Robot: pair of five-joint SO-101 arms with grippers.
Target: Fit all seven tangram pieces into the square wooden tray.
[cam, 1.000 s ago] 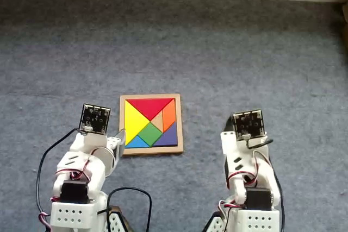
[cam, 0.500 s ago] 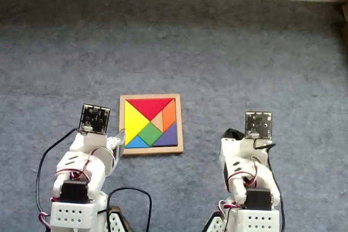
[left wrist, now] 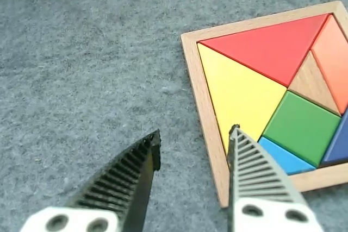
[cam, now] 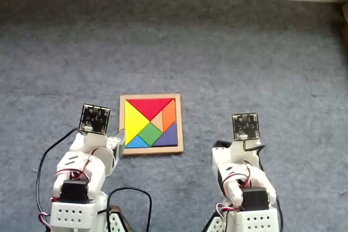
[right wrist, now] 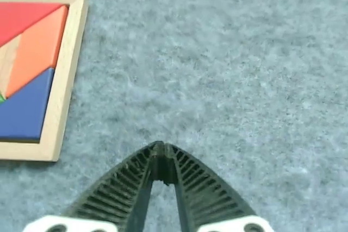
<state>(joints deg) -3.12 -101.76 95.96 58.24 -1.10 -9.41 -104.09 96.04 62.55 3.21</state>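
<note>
Passing room on the grey carpet [cam: 244,52] beyond the wooden tray [cam: 151,96] and to its right; left tool [left wrist: 195,132], fingers parted, blocks the tray's near-left rim; right tool [right wrist: 162,148], pinched together, sits apart from the right rim, bare strip between.

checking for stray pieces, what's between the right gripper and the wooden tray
Only bare grey carpet lies between the right gripper and the wooden tray, seen in the right wrist view.
</note>
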